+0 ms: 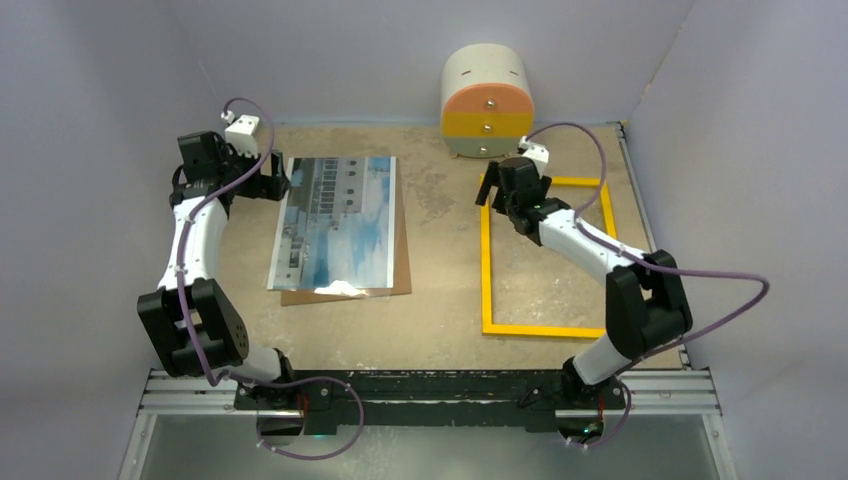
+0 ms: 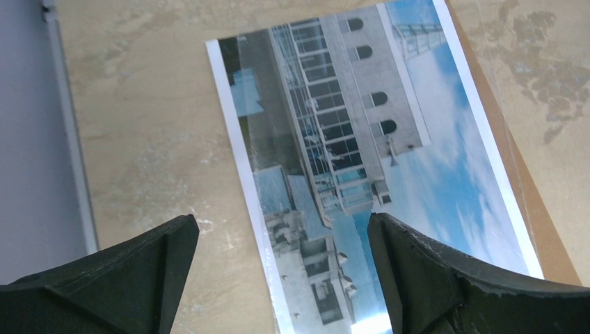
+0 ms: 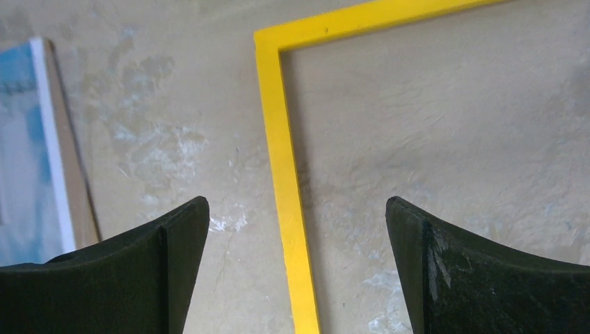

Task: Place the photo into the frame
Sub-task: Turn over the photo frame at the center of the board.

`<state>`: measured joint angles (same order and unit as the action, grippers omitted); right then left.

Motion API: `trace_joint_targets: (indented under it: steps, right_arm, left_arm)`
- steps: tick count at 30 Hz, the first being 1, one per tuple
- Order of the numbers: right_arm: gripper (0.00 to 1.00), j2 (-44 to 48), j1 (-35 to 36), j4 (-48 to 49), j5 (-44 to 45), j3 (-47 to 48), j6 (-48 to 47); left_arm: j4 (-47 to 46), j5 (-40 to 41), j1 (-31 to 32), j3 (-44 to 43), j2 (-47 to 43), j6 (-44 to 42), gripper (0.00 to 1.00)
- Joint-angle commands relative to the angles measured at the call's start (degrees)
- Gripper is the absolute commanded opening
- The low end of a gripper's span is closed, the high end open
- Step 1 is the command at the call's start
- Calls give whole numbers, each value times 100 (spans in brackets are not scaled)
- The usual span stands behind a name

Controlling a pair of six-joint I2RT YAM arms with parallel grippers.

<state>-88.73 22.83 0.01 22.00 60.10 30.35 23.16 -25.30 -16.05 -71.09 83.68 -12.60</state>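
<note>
Far left, toward the back of the table (image 1: 440, 230): left gripper (image 2: 282, 229), jaws wide apart, clamped on nothing. Hangs over the left long edge of the photo (image 1: 337, 222), one fingertip above bare tabletop, the other above the print. Well clear of the surface, not touching it.

Next to the right: the photo itself, face up, with a white building, blue cloudy sky and a white border. Lies flat on a brown backing board (image 1: 400, 275), long side running away from the arm bases, slightly skewed. Leaves a strip of board showing along the right side and the near end. Carries a bright glare patch at the near edge. Sits well apart from the frame, outside it.

Centre back, against the wall: a rounded drawer unit (image 1: 487, 100), white on top, then orange, yellow and pale green fronts with small knobs.

Right half: the frame (image 1: 540, 330), bright yellow, flat on the table, tan surface visible inside the rectangle. Right gripper (image 3: 296, 205) above the frame's far-left corner region, jaws wide apart, holding nothing. Straddles the frame's left bar in the wrist view, with the corner just ahead of the fingertips.

Far right: right arm (image 1: 645, 300) bent over the frame's right side, hiding part of that bar.
</note>
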Motion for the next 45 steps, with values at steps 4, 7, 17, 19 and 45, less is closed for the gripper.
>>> trace_joint_targets:
  steps: [4,7,17,19,45]
  right_arm:
    - [95,-832,580,-1223,772,197,475]
    - [93,-880,698,-1190,926,-25,657]
    - [76,-1006,873,-878,621,-361,738]
    - [74,-1074,889,-842,516,-392,781]
    - [0,-1426,1930,-1546,-127,1418,1786]
  left_arm:
    - [503,-810,19,331,97,-136,100]
    - [655,-941,106,502,109,-273,100]
    - [936,-829,510,781,-44,-624,100]
    - [981,-819,577,776,-32,-643,100]
    - [1666,-933,793,285,201,-798,100]
